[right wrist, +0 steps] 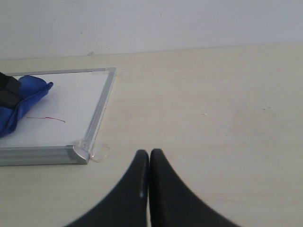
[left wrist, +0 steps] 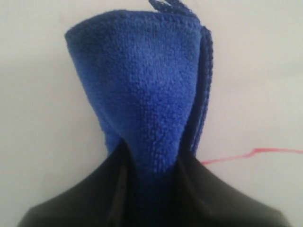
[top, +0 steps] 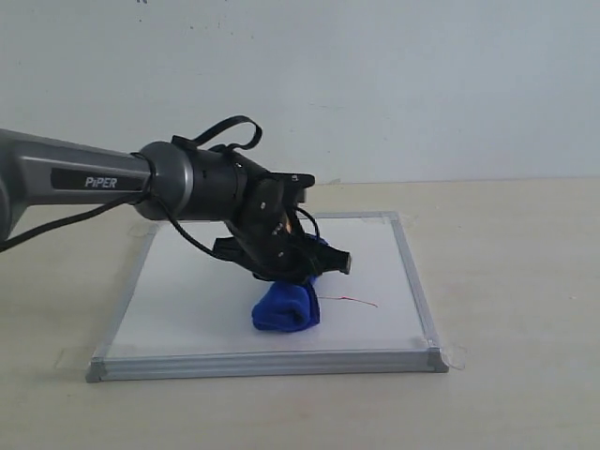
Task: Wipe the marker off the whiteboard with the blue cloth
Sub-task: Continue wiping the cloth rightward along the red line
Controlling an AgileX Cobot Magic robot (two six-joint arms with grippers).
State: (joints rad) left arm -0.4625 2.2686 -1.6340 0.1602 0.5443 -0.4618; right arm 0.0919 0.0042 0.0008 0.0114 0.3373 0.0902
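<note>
The whiteboard (top: 187, 291) lies flat on the table, silver-framed. My left gripper (top: 292, 272) is shut on the blue cloth (top: 286, 308), pressing it down on the board near its middle. In the left wrist view the blue cloth (left wrist: 142, 90) fills the space between the black fingers (left wrist: 94, 194). A short red marker line (top: 354, 300) runs just to the right of the cloth; the same marker line (left wrist: 251, 153) shows beside the cloth in the left wrist view and as marker line (right wrist: 46, 118) in the right wrist view. My right gripper (right wrist: 149, 153) is shut and empty, off the board's right front corner.
The whiteboard's right front corner (right wrist: 80, 153) with clear tape lies well to the left of my right gripper. Bare beige table (top: 516, 281) spreads to the right of the board. A pale wall (top: 375, 84) stands behind.
</note>
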